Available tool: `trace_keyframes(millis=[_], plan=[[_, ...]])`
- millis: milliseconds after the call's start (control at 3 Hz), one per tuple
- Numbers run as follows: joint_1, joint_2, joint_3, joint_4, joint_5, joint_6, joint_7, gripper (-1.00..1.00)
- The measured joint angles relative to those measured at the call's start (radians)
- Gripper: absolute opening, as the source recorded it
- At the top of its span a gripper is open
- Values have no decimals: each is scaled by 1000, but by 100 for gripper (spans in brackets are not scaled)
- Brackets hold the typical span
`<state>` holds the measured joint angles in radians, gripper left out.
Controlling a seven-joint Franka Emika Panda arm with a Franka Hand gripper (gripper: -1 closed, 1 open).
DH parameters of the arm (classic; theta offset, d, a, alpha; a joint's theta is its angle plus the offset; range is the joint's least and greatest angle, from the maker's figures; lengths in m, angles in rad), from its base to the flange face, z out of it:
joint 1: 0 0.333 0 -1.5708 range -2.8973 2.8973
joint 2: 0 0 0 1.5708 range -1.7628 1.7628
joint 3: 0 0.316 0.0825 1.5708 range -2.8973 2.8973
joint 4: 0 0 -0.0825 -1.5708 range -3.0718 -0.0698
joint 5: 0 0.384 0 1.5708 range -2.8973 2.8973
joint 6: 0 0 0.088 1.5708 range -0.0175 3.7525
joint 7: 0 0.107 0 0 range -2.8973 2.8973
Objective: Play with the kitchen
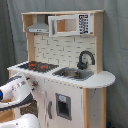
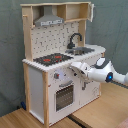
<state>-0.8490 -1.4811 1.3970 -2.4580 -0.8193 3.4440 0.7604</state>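
Wooden table [image 2: 107, 107] — grey curtain [image 2: 10, 55] behind.

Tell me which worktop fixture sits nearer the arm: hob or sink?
The hob, with red rings, lies nearer the arm; the steel sink under the tap lies farther.

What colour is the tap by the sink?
Black; the tap shows best in the first exterior view, arching over the sink.

White and light-wood kitchen [image 2: 42, 82], black-red hob [image 1: 37, 65], black tap [image 1: 85, 58]
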Motion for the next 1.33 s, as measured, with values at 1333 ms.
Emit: trace_keyframes(millis=[1333], plan=[[112, -19, 63, -4, 143, -62, 232, 100]])
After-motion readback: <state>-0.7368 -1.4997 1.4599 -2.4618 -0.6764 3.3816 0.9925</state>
